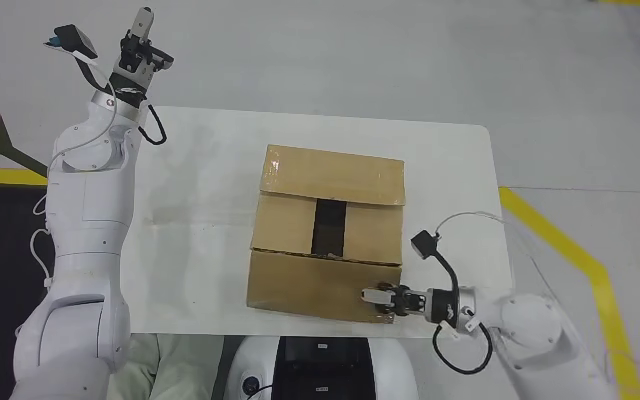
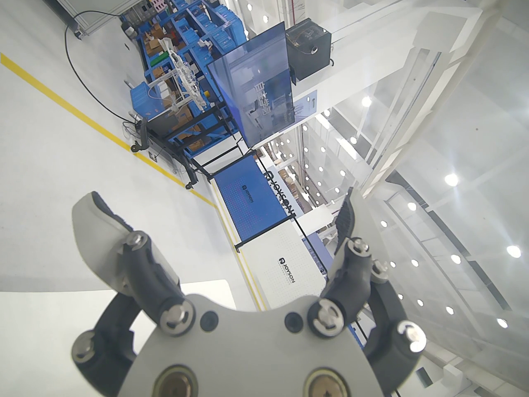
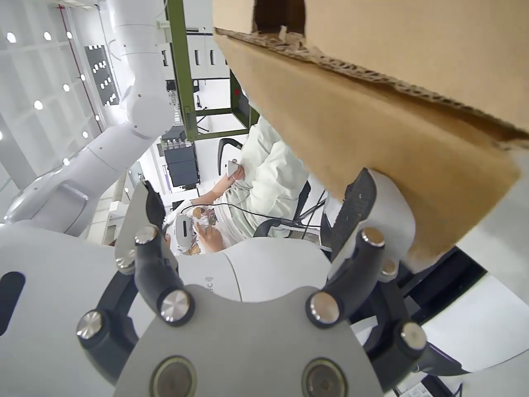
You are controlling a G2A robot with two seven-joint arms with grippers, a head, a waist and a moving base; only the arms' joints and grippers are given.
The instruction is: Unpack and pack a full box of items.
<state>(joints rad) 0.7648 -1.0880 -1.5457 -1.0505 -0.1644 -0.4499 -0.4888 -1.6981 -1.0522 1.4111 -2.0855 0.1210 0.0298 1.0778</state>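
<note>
White bench (image 1: 200, 250), floor with yellow lines around it.

1. Box (image 1: 290, 225): brown cardboard, mid-bench, slightly skewed. It is still partly shut, so I judge unpacking has not begun. 2 inner flaps leave a dark gap (image 1: 328, 228) between them. Contents cannot be made out.
2. Far flap (image 1: 335, 175) slopes back toward the far edge. Near flap (image 1: 320, 280) hangs toward the robot's side, its long edge running left to right across the bench.
3. Right end effector (image 1: 383, 297) sits at the right end of the near flap, lying level and pointing left along that edge. Its wrist view shows the right end effector (image 3: 252, 187) with jaws apart and holding nothing. The flap's corner lies against 1 of the fingers (image 3: 355, 208), probably on its outer side, though the angle is poor.
4. Left end effector (image 1: 143, 25) is raised beyond the far-left corner of the bench, well apart from the box. The left end effector (image 2: 221, 200) is spread wide and empty, aimed into the room.

Judgement: the right arm is far nearer. The coming move is to draw back to the right of the box, leaving the flap folded outward. Nothing stands in the way.
</note>
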